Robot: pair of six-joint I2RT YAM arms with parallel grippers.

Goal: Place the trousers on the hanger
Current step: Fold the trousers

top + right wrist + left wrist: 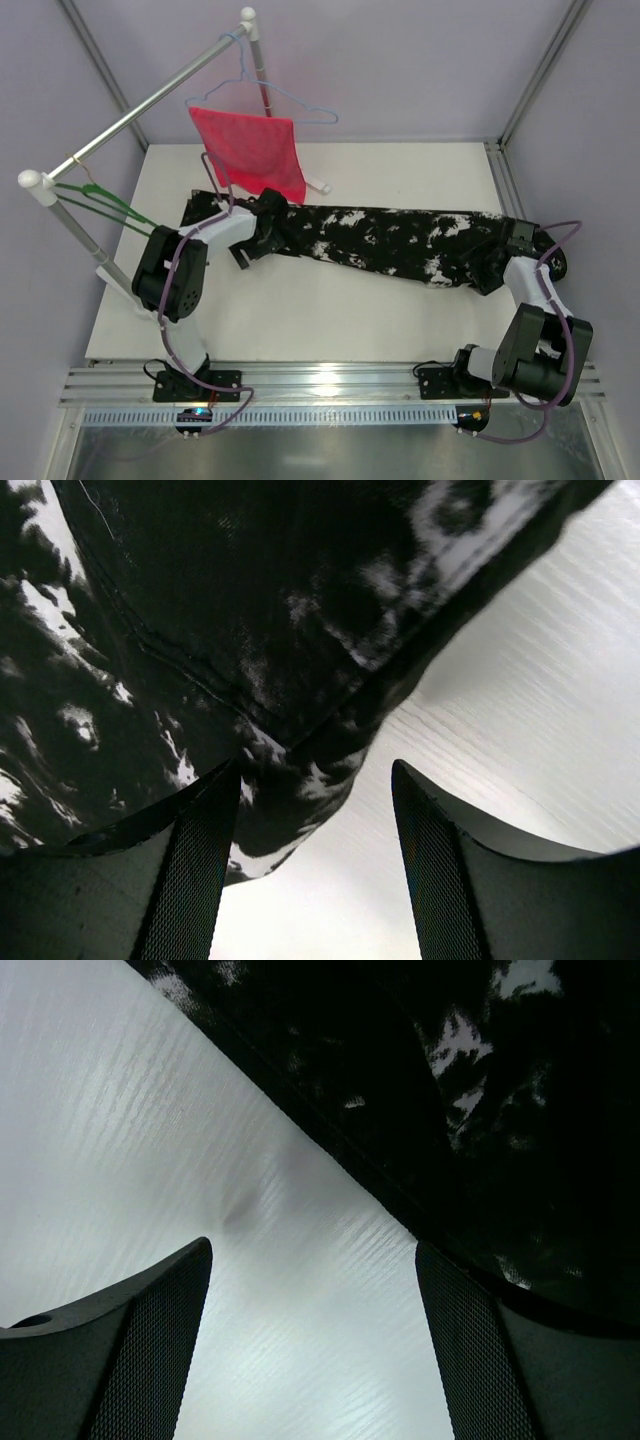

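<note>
The black trousers with white splotches [390, 240] lie flat, stretched left to right across the white table [330, 320]. My left gripper [252, 248] is open over their left end; in the left wrist view [312, 1250] bare table lies between the fingers and the trousers' edge [500, 1110] runs by the right finger. My right gripper [495, 275] is open at their right end; in the right wrist view [315, 765] a corner of the trousers [200, 600] hangs in by the left finger. The green hanger [115, 205] hangs at the left from the rail, apart from both grippers.
A red mesh cloth [250, 150] hangs on a pale blue wire hanger [300, 105] from the metal rail [140, 110] at the back left. The rail's white posts [262, 70] stand on the table. Frame walls enclose the sides and back.
</note>
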